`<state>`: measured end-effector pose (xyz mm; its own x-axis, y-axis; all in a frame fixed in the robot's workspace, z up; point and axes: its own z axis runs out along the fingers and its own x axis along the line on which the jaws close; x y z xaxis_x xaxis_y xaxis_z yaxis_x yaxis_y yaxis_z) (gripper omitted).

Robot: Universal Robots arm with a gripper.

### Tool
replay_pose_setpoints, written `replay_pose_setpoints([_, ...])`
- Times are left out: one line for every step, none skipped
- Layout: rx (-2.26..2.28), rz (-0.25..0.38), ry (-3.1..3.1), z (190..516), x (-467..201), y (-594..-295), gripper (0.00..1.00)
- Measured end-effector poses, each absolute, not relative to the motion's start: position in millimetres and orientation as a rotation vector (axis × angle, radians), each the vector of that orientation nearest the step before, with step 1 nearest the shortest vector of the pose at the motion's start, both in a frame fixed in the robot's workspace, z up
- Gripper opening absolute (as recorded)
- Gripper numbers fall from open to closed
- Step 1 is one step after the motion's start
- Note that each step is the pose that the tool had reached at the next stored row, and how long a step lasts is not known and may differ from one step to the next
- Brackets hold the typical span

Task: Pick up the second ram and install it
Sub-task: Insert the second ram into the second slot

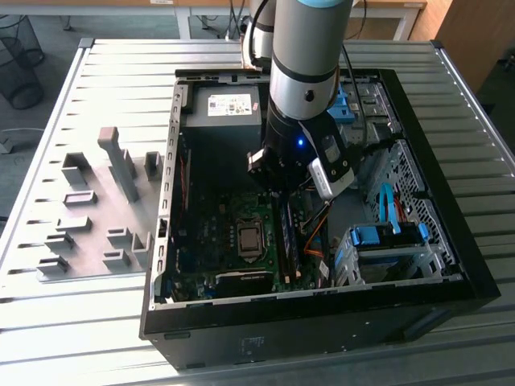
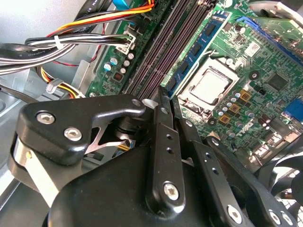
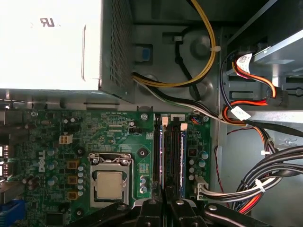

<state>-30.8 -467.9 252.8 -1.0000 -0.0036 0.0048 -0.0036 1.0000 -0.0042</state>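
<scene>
One blue-green stick, the second ram (image 2: 199, 47), stands on edge in the memory slot nearest the processor socket (image 2: 210, 85). It sits in the upper middle of the second wrist view, with dark slots (image 2: 163, 52) beside it, one of them already holding another stick.

In that view's foreground the claw (image 2: 169, 101) is narrow, its black fingers (image 2: 163, 137) close together with nothing visibly pinched between them. Their tips sit right at the near end of the stick. The first wrist view agrees: the ram shows as a thin blue line (image 3: 163, 156) running up from the claw (image 3: 163, 201) at the bottom edge.

In the exterior view the stick (image 1: 287, 241) lies low in the board at frame centre, just right of the socket (image 1: 249, 239).

I judge the step to be seating the stick, and doing it well means a straight push. The force should stay in line with the slot and square to the board, so the stick does not lean toward the socket or the empty slots. Both ends need to go fully home, and from here I cannot tell whether the far end is level or the latches have closed.

The bundled cables (image 2: 71, 42) at upper left are close to the claw and could snag. Farther back sit the power supply (image 1: 224, 108) and, at far left, the grey holder blocks (image 1: 88, 217) on the worktop (image 1: 121, 72).
</scene>
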Motion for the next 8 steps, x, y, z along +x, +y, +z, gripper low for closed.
replay_pose_setpoints([0.006, 0.007, -3.137, 252.8, -30.9, -467.9, 0.14])
replay_pose_setpoints([0.006, 0.007, -3.137, 252.8, -30.8, -467.9, 0.14])
replay_pose_setpoints([0.006, 0.007, -3.137, 252.8, -30.9, -467.9, 0.14])
replay_pose_setpoints([0.006, 0.007, -3.137, 252.8, -30.9, -467.9, 0.14])
replay_pose_setpoints([0.006, 0.006, -3.137, 252.8, -30.8, -467.9, 0.14])
replay_pose_setpoints([0.006, 0.006, -3.137, 252.8, -30.8, -467.9, 0.14])
replay_pose_setpoints([0.006, 0.006, -3.137, 252.8, -30.9, -467.9, 0.14])
replay_pose_setpoints([0.006, 0.006, -3.137, 252.8, -30.9, -467.9, 0.14])
